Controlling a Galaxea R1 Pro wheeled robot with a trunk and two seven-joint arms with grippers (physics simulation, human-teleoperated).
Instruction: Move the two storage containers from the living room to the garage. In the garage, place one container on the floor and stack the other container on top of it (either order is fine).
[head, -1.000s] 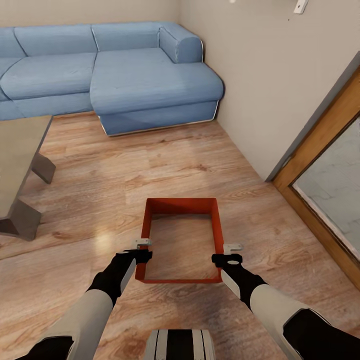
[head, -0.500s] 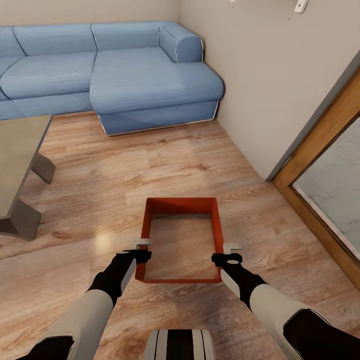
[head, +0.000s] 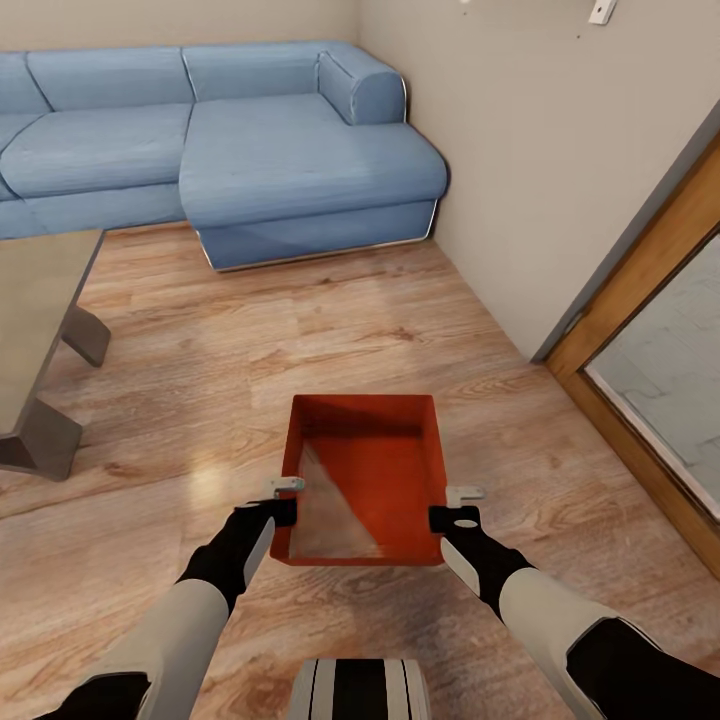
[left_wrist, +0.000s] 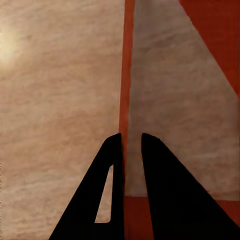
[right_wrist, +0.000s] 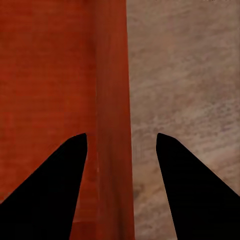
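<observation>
One orange-red storage container (head: 385, 470) sits on the light wood planks of the living room, right in front of me. My left gripper (head: 285, 510) is shut on its thin left wall (left_wrist: 127, 75), the two fingers (left_wrist: 131, 137) pinching the rim. My right gripper (head: 447, 518) stands open astride the right wall (right_wrist: 112, 100), with a wide gap (right_wrist: 121, 136) and the fingers not touching it. Part of the box's inside looks orange-red and part wood-coloured. The second container is out of view.
A blue sectional sofa (head: 250, 150) fills the back. A grey low table (head: 40, 330) stands at the left. A beige wall (head: 540, 150) runs along the right to a wooden door frame (head: 640, 290), with grey floor (head: 670, 370) beyond it.
The right gripper's fingers have closed in slightly toward the container's right wall. The inside of the box now shows an orange-red bottom over its right part, where only wood showed before.
</observation>
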